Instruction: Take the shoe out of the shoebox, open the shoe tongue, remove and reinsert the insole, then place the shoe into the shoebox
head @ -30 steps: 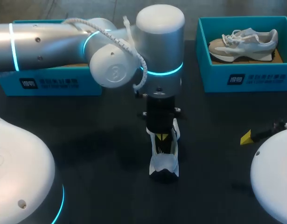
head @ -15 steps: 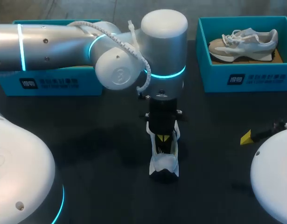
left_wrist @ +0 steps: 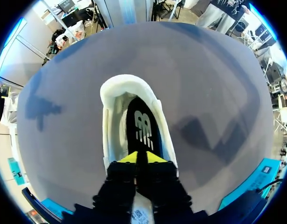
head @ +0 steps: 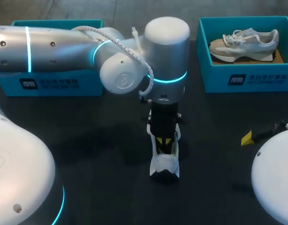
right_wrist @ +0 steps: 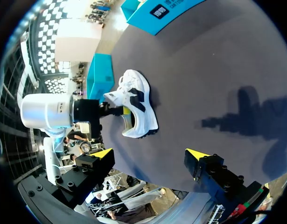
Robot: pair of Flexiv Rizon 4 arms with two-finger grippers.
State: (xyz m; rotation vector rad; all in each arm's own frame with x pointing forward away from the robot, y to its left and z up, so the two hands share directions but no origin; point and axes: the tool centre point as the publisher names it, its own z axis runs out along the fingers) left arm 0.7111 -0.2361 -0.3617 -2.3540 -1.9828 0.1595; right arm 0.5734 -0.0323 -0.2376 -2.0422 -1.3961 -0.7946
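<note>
Shoes (head: pixel 165 164) number two; shoeboxes (head: pixel 256 80) likewise two.

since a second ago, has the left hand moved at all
Yes, slightly. In the head view the left hand and its silver wrist shifted right, toward the teal cardboard shoebox holding the grey sneaker, staying over the white shoe.

Left arm (head: pixel 50 44) silver — cyan rings, white cable; pincer (left_wrist: pixel 142 157) black, yellow-tipped.

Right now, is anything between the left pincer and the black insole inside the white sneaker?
Nothing visible does. The left pincer is inside the white sneaker, through its opening, a little above the black insole.
</note>
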